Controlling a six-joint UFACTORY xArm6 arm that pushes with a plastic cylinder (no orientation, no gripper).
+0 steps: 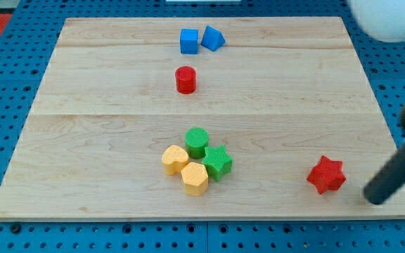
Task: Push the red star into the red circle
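The red star point(326, 175) lies near the board's lower right corner. The red circle point(185, 80), a short cylinder, stands in the upper middle of the board, far up and to the left of the star. My tip point(375, 199) is at the end of the dark rod that comes in from the right edge. It rests on the board just to the right of and slightly below the red star, a small gap apart from it.
A blue cube point(188, 41) and a blue triangular block point(213, 38) sit touching at the view's top. A green cylinder point(197, 142), a green star point(218, 163), a yellow heart point(175, 159) and a yellow hexagon point(195, 178) cluster at the lower middle. The wooden board point(83, 140) lies on a blue pegboard.
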